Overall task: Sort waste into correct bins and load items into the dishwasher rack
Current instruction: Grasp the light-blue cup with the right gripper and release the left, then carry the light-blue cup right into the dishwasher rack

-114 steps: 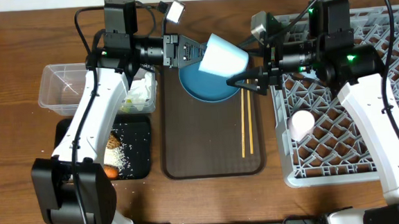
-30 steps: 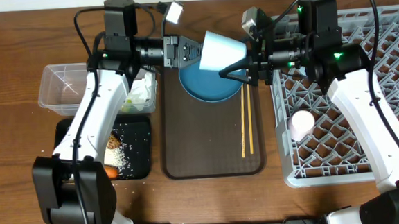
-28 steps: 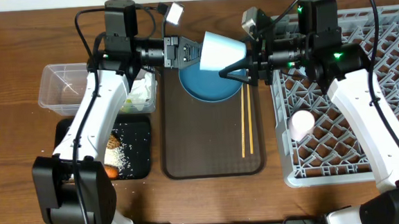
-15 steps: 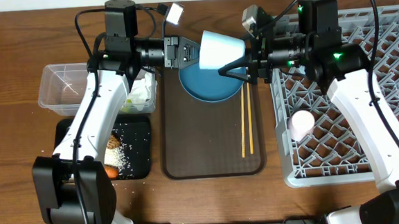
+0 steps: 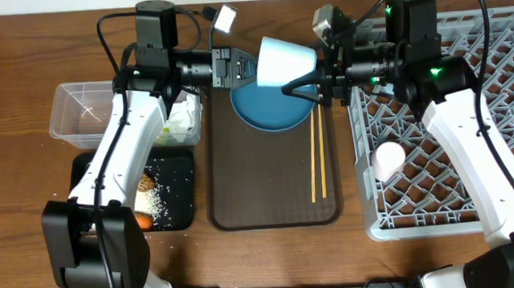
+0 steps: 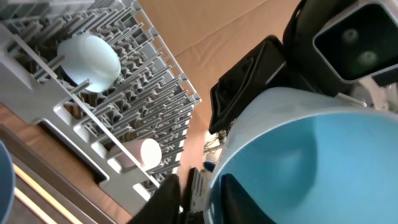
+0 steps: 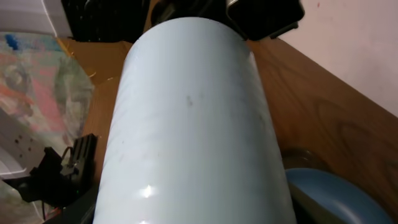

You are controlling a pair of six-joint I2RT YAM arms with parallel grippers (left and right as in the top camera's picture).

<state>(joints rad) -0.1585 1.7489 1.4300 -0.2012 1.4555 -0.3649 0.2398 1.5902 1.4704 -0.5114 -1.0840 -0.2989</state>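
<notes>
While the left pincer (image 5: 245, 69) clamps the rim of the light-blue bowl (image 5: 283, 64), aloft just ahead of the right pincer (image 5: 303, 89) (its grip unreadable), a hand-over looks likely; next, right must grip before left releases, then dishwasher rack (image 5: 502, 57) behind it.

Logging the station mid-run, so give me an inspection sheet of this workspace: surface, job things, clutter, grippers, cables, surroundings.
Surface: wooden table, brown tray in the middle.
Job's things: light-blue bowl aloft between the arms; dark-blue plate and chopsticks on the brown tray; white-pink cup and light-blue cup in the rack; wrappers inside the clear tub; black tray holding rice crumbs and a carrot piece.
Clutter: nothing seen.
Grippers: left gripper shut on the bowl's rim; right gripper at its base, grip unclear.
Cables: black loops over both arms.
Surroundings: nothing seen.
</notes>
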